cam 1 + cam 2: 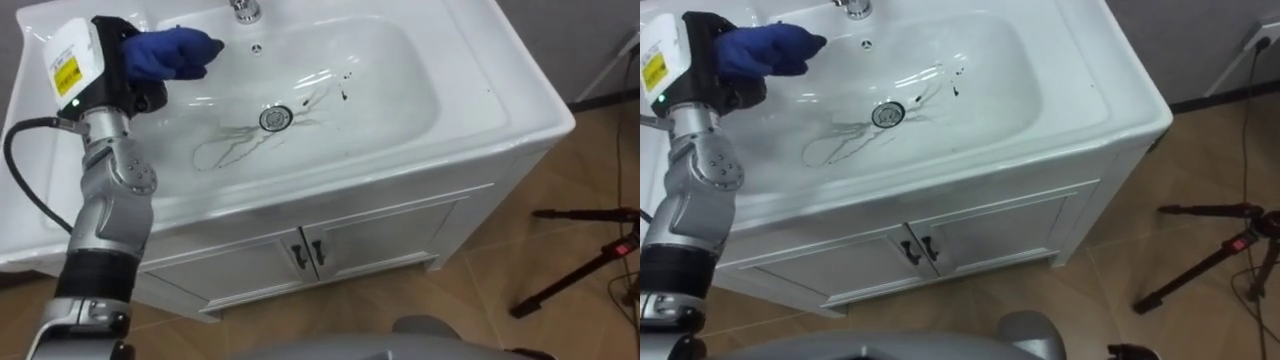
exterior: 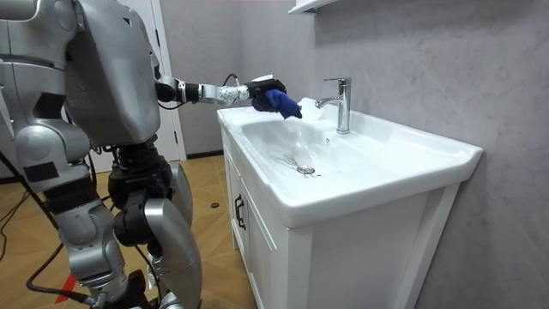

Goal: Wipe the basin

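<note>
A white basin (image 1: 470,120) sits in a white vanity; dark streaks (image 1: 240,142) run across its bottom around the drain (image 1: 276,118), with a few dark spots (image 1: 345,92) to the right. My left hand (image 1: 130,70) is raised over the basin's left rim, shut on a blue cloth (image 1: 172,52) that bunches out toward the faucet (image 1: 245,10). In the room view the cloth (image 2: 276,100) hangs from the hand (image 2: 257,89) above the basin's back corner, short of the faucet (image 2: 341,103). I stand at the basin's front.
The vanity has two doors with dark handles (image 1: 308,254) under the basin. A black tripod (image 1: 580,250) spreads its legs on the wooden floor to the right. A grey wall (image 2: 429,60) runs behind the faucet.
</note>
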